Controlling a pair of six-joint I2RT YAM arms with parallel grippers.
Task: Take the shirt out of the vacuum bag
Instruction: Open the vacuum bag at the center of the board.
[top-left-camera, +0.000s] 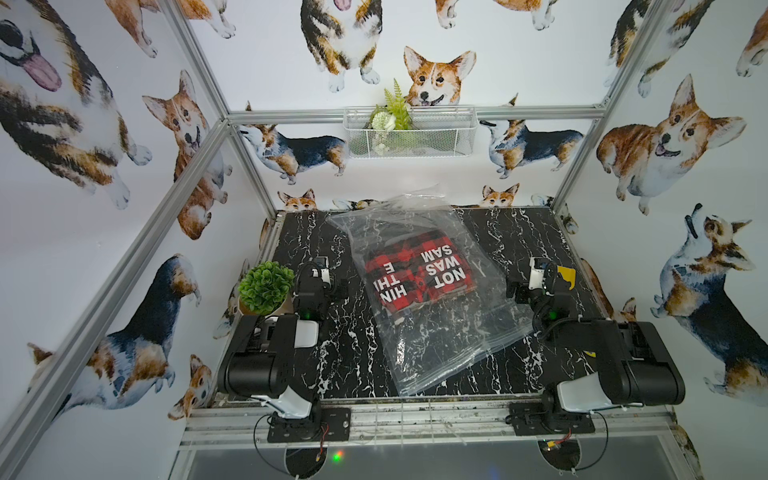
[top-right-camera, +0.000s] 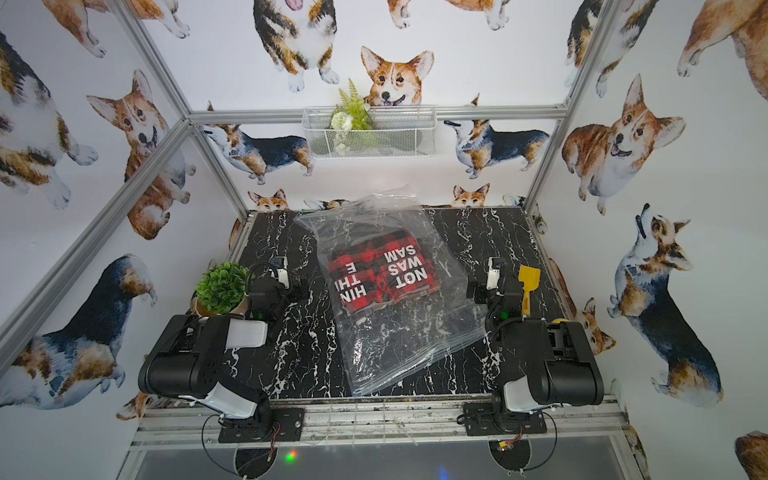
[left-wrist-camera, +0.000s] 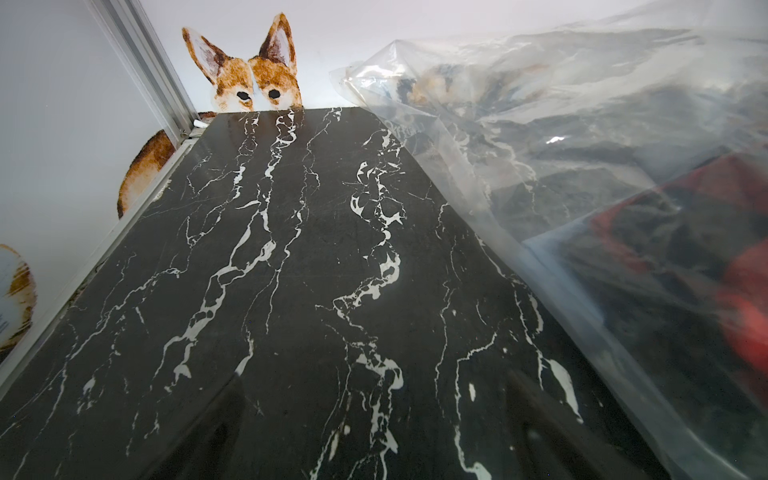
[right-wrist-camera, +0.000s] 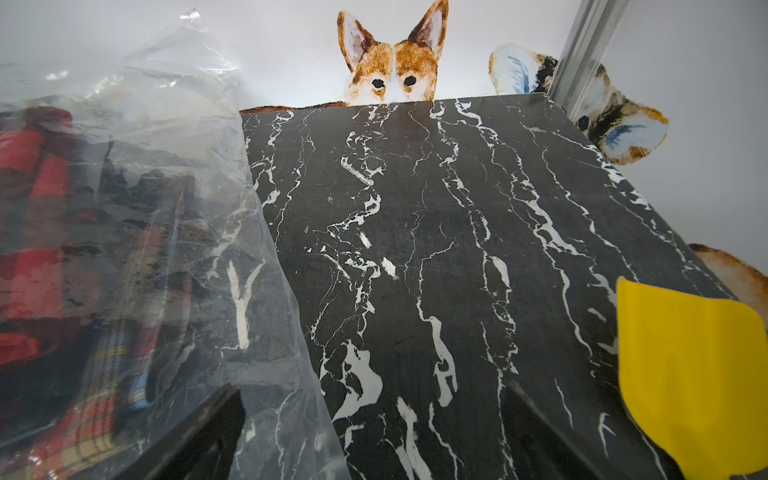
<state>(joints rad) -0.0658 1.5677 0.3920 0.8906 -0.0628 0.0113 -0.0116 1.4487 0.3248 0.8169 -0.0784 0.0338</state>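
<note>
Both vacuum bag sides border uncovered table.

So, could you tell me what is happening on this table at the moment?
Nothing is being handled yet. The vacuum bag lies diagonally across the marble table with the red plaid shirt folded inside it. The two arms sit either side of the bag; the left gripper and the right gripper are both open and hold nothing. A potted plant stands by the left arm and a yellow scraper lies by the right one.
</note>
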